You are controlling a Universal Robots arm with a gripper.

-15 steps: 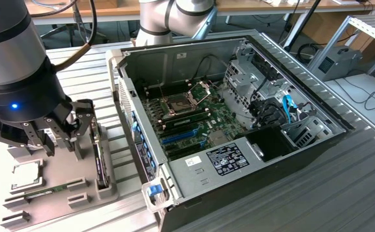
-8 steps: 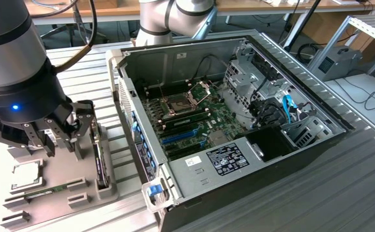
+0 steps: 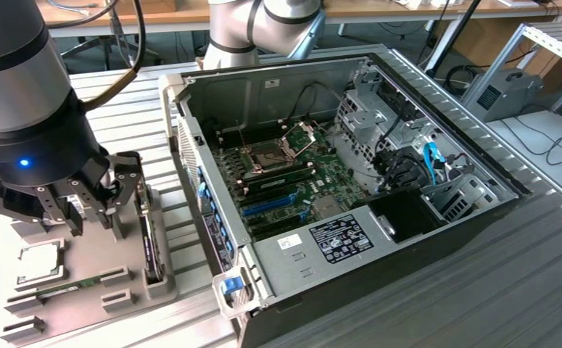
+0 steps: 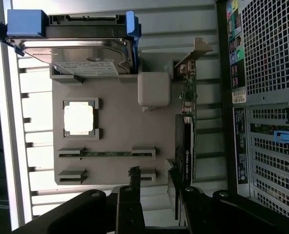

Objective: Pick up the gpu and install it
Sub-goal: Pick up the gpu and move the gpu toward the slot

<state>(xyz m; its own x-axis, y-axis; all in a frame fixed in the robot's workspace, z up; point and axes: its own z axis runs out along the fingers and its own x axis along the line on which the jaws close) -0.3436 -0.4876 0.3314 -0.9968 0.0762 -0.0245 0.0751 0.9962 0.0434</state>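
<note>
Part-open black gripper (image 3: 95,219) hangs over the thin black gpu card (image 4: 186,151), seemingly untouched in its grey tray (image 4: 115,126); nothing installed yet.

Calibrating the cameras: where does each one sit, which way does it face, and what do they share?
Exterior: raised off the arm, looking down into the open case and on the tray; arm and pincer at its left.
Wrist: on the wrist, looking down on the tray with the gpu; the open pincer in frame.
Shared: tray, gpu, case, pincer.
</note>
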